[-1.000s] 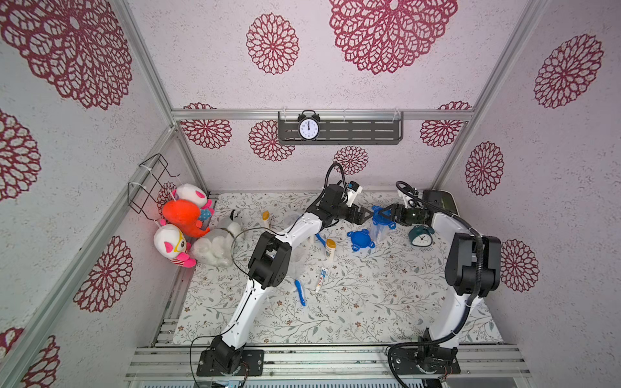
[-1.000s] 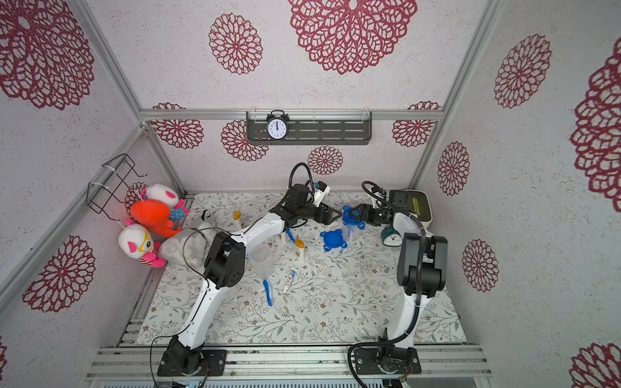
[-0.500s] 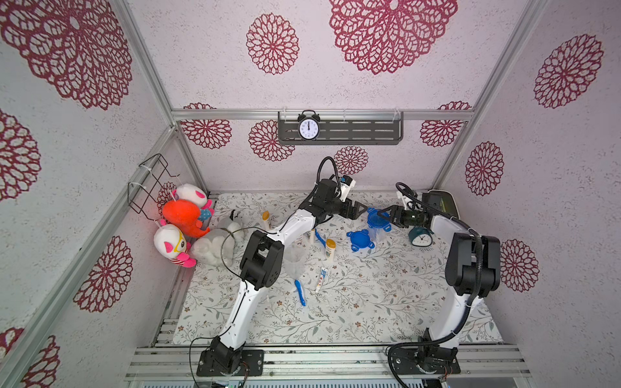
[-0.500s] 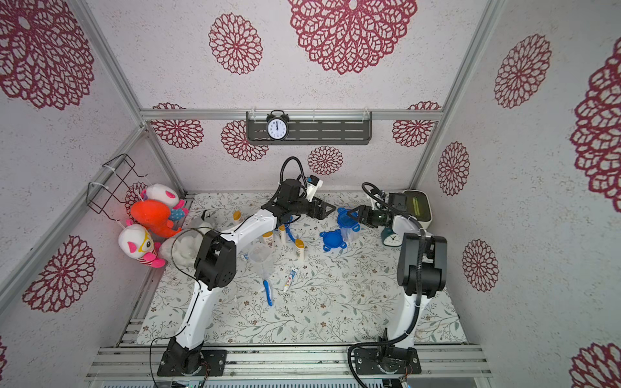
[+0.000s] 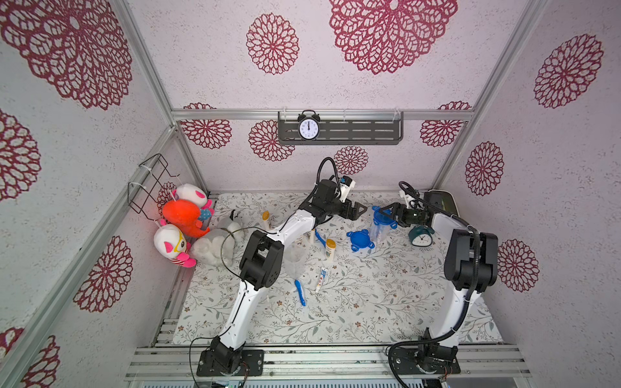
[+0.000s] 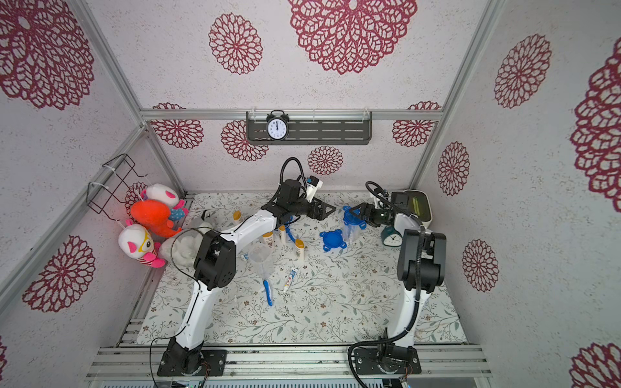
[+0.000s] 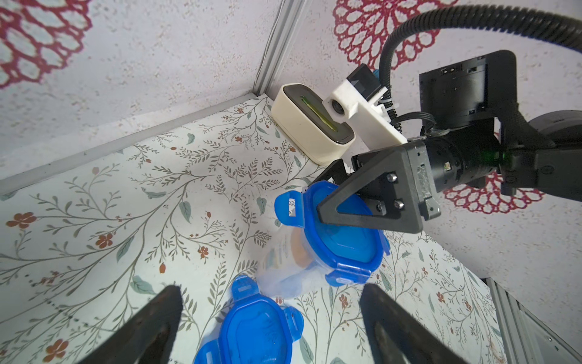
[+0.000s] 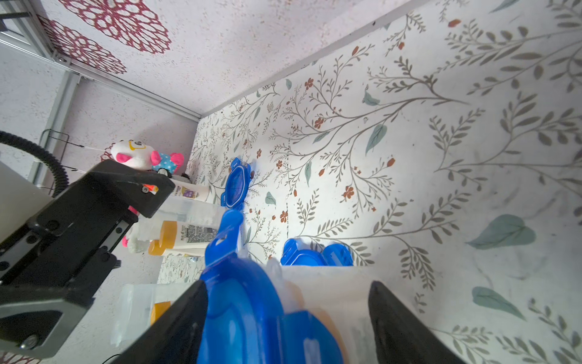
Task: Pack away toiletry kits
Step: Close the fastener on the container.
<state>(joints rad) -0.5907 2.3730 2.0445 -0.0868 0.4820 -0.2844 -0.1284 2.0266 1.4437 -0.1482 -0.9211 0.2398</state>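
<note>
Left hand (image 5: 361, 211) hangs spread and empty beside the clear plastic jar with blue four-tab lid (image 5: 382, 223), upright far back on the counter (image 5: 386, 302), right hand (image 5: 387, 213) straddling it, grip unclear: lid-sealing step, I'd say, next pressing that raised tab (image 7: 289, 206) down.

White-and-black arms (image 5: 295, 224), corrugated black cables (image 7: 472, 17)
</note>
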